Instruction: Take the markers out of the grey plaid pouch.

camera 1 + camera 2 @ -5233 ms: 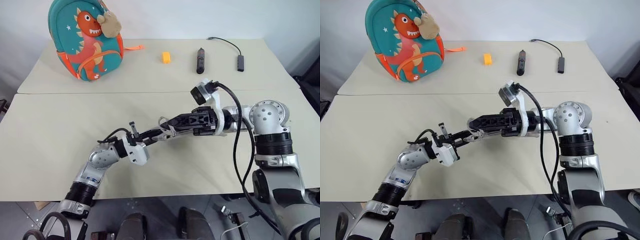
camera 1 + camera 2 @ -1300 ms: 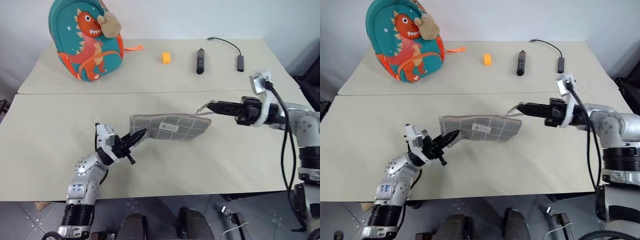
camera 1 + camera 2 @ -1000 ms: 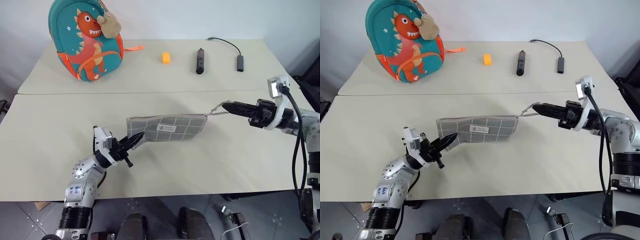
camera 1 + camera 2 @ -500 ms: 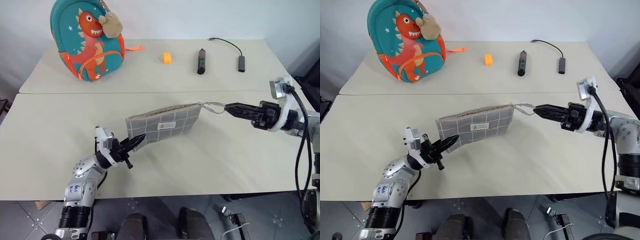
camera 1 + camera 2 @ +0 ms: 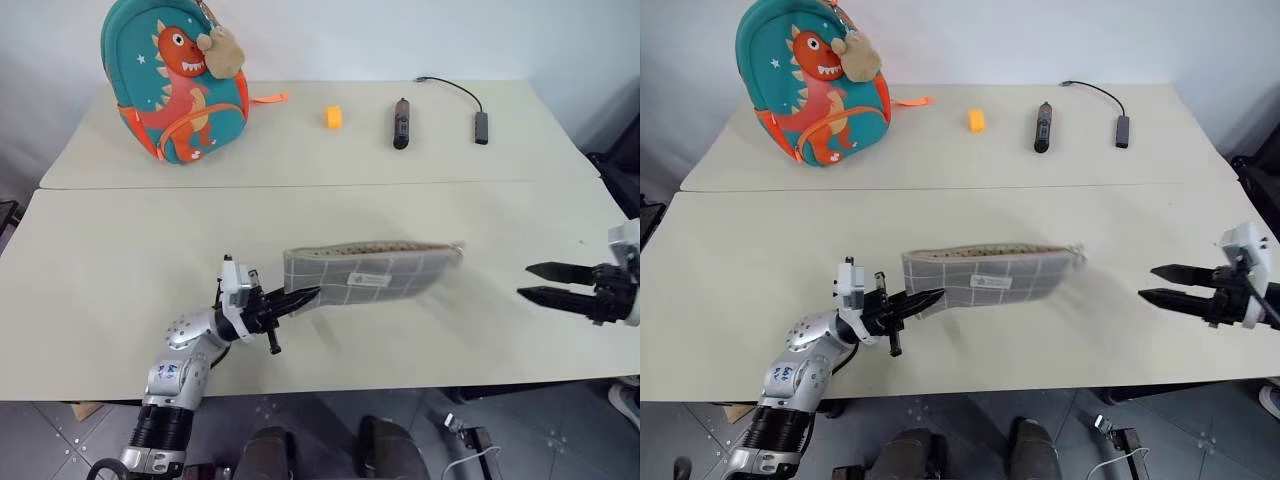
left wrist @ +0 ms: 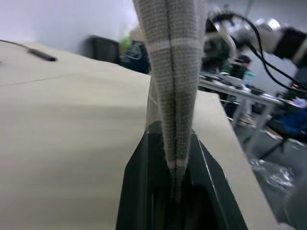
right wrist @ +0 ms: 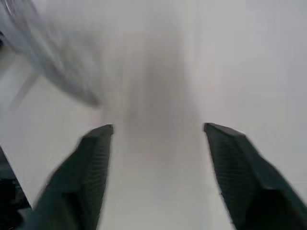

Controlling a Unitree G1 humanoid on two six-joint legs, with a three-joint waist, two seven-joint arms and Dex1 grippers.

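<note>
Meanwhile left gripper (image 5: pixel 300 296) pinches grey plaid pouch (image 5: pixel 375 271) aloft.

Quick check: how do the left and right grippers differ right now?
The left gripper is shut on one end of the grey plaid pouch; the right gripper is open and holds nothing. The left is at the pouch; the right stands apart from it, near the table's right edge. Both have two black fingers.
</note>
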